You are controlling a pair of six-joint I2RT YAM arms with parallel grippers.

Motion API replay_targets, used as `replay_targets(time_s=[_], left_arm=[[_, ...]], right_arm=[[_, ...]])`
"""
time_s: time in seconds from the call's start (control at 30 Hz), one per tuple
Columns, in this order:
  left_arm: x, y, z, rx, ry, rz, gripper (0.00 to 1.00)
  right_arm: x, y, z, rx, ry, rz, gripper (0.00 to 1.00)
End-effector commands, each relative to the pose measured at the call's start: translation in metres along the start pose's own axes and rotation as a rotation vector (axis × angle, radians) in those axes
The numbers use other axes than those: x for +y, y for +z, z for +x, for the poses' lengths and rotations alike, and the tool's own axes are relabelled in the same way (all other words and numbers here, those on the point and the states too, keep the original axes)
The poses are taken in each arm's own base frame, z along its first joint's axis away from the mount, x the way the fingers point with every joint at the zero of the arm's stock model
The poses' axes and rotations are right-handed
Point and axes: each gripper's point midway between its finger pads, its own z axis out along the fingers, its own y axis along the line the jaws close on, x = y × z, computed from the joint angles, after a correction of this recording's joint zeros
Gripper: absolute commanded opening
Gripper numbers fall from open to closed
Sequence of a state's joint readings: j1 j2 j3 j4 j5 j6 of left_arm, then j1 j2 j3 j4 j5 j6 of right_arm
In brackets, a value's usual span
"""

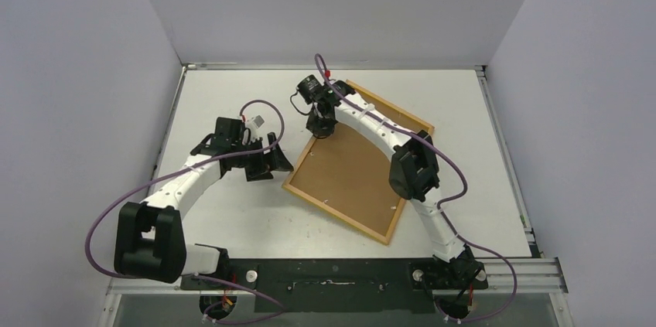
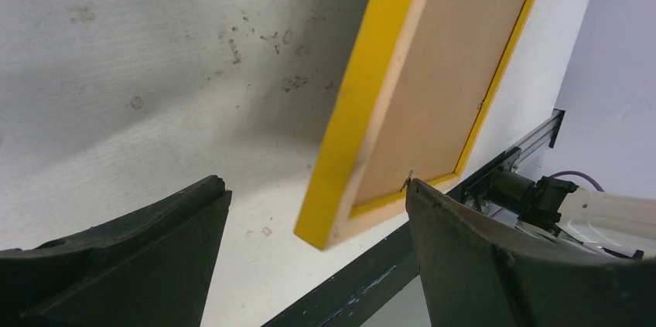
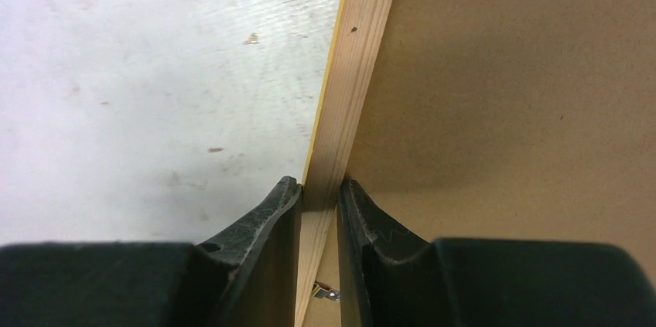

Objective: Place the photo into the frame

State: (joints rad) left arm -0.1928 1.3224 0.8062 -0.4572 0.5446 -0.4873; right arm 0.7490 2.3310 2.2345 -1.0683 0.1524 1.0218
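Frame (image 3: 360, 49) edge sits pinched in right tool (image 3: 319, 188); left tool (image 2: 317, 185) spread wide.

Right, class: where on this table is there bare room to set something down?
Bare table: the far-left corner between back wall and left arm; the right strip between frame and side rail; the near patch between frame and arm bases. Crowded: the frame's left corner, by the open left jaws, and its far-left edge, pinched by the right jaws.

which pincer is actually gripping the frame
The right pincer: its fingers are shut on the frame at its light-wood edge rail. The left pincer is open beside the frame's corner, not touching it.
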Motion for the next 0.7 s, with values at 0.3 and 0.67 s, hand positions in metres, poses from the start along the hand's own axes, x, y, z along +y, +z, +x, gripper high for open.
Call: replay_targets(time_s=[0.3,0.67], left_arm=[[-0.059,-0.006,-0.042,-0.023,0.018,0.258,0.69],[-0.062,0.014,-0.035,0.103,-0.070,0.344,0.48]], right_arm=[[0.032,-0.081,-0.046,-0.118,0.074,-0.260,0.00],[0.040,-0.096,-0.061,-0.127,0.118,-0.341,0.00]])
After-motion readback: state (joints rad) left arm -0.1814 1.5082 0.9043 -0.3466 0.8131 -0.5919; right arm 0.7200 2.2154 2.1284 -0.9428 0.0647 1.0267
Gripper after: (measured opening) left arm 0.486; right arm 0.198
